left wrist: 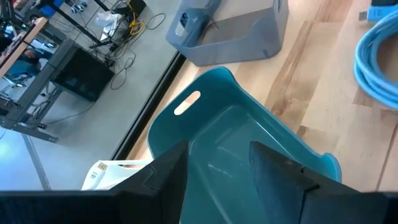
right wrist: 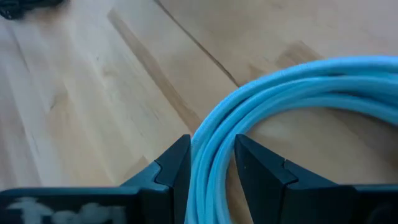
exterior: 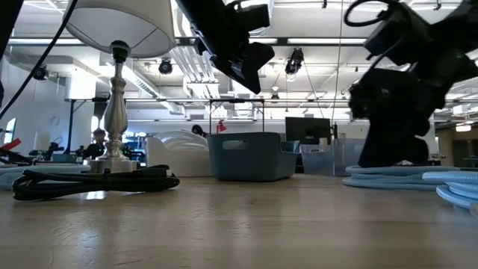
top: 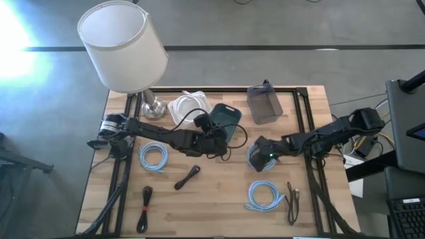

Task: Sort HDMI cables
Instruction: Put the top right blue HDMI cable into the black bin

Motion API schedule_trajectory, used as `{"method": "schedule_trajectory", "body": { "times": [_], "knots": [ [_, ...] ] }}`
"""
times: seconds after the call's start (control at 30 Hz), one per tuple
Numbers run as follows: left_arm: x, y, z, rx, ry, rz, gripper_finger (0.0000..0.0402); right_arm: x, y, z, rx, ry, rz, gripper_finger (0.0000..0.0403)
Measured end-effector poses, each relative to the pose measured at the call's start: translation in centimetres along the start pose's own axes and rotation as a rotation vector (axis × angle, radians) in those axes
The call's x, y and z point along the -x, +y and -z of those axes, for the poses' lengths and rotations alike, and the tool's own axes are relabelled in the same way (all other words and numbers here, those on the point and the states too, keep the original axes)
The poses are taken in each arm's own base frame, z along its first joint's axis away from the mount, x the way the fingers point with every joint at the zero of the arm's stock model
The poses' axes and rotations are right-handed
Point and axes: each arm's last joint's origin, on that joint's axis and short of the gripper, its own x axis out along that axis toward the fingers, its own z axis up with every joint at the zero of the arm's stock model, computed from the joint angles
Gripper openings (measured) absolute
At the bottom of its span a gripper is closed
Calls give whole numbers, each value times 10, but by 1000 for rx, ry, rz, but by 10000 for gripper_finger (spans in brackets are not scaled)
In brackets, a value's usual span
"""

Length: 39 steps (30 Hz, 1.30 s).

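My left gripper (top: 216, 131) hangs open and empty above the teal bin (top: 227, 118); its wrist view looks down into the bin (left wrist: 249, 137). My right gripper (top: 260, 156) is down at the table, part open over a light-blue cable coil (right wrist: 298, 81). Two more light-blue coils (top: 154, 158) (top: 265, 196) lie flat on the table. White coils (top: 188, 106) lie near the lamp's base. Three black folded bundles (top: 188, 178) (top: 146, 207) (top: 293, 200) lie toward the near edge. My right gripper has yet to pinch the strands of the light-blue coil's rim (right wrist: 208, 146) between its two parted fingers (right wrist: 177, 165), which lie across the strands. The fingers slant down from the table's right side. The coil lies flat on the table (exterior: 388, 178).
A table lamp (top: 126, 46) stands at the far left corner, its base (top: 153, 106) by the white coils. A grey bin (top: 264, 103) stands at the far right, beside the teal bin. Bare wood lies in the table's near middle (top: 219, 206).
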Motion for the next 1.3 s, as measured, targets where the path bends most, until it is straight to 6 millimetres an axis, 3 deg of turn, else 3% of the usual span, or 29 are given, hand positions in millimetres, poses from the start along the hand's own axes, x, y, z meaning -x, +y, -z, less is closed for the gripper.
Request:
{"method": "schedule_trajectory", "body": {
  "times": [0.3, 0.6, 0.97, 1.3],
  "knots": [
    [0, 0, 0, 1, -1, 0, 174, -20, 23, -19, 37, 61, -21, 121],
    [-2, -2, 6, -13, 12, 3, 174, -17, 47, -36, 124, 51, -69, 121],
    [-4, -3, 9, -18, 20, 12, 174, -29, 41, -26, 184, 121, 0, 121],
    [-3, -3, 7, -7, 8, 14, 174, -50, 49, -33, 258, 145, 20, 119]
  ]
}}
